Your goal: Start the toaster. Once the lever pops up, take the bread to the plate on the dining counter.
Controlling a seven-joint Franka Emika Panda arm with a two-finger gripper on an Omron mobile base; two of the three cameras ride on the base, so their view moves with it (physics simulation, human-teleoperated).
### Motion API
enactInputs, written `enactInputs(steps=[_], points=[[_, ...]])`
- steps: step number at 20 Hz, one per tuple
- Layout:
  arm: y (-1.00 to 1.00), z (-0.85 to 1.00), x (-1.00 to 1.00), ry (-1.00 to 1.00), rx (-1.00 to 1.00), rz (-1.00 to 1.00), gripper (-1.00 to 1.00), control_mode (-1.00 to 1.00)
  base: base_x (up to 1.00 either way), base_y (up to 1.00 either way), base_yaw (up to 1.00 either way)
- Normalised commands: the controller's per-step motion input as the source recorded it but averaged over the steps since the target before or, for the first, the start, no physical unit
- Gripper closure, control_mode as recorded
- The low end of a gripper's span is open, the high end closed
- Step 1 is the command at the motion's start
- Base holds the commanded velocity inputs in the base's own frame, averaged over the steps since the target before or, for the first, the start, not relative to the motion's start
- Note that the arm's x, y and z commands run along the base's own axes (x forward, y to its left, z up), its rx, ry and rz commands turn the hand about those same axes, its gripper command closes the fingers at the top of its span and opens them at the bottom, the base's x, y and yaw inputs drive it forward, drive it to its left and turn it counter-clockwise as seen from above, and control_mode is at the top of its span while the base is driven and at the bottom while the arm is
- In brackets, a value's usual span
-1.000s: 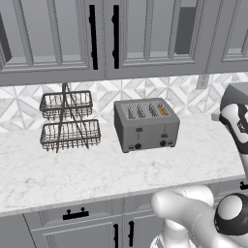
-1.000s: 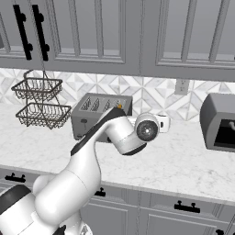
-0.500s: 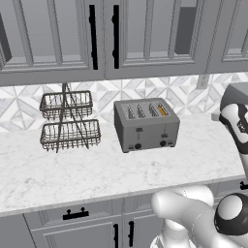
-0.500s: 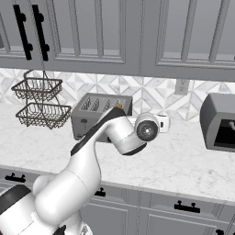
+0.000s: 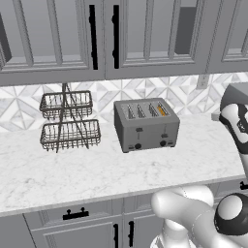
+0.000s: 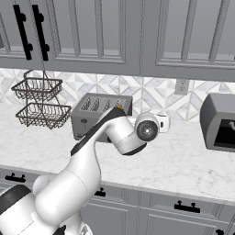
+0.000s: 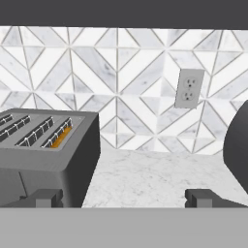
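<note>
While the arm is raised over the counter, the layout relative to the toaster reads as follows.
Wire basket (image 5: 69, 121): two tiers, left of the toaster, apart from it, on the same marble worktop (image 5: 97, 169).
Toaster (image 5: 146, 124): against the tiled backsplash; four slots on top, two levers and two knobs on its front.
Bread (image 5: 162, 111): orange crust visible in the toaster's rightmost slot, sunk low.
Gripper (image 7: 123, 199): right of the toaster, above the worktop; fingertips (image 7: 48, 197) spread wide, released, grasping nothing.
Wall outlet (image 7: 188, 88): on the backsplash, right of the toaster.
Dark appliance (image 6: 219, 122): far right of the toaster.
</note>
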Motion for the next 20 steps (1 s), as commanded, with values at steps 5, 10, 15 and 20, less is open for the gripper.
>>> enactInputs(steps=[5,10,15,20], points=[[0.0,0.0,0.0,0.0,0.0,0.0,-1.0,-1.0,0.0,0.0,0.0],[0.0,0.0,0.0,0.0,0.0,0.0,-1.0,-1.0,0.0,0.0,0.0],[0.0,0.0,0.0,0.0,0.0,0.0,-1.0,-1.0,0.0,0.0,0.0],[0.0,0.0,0.0,0.0,0.0,0.0,-1.0,-1.0,0.0,0.0,0.0]])
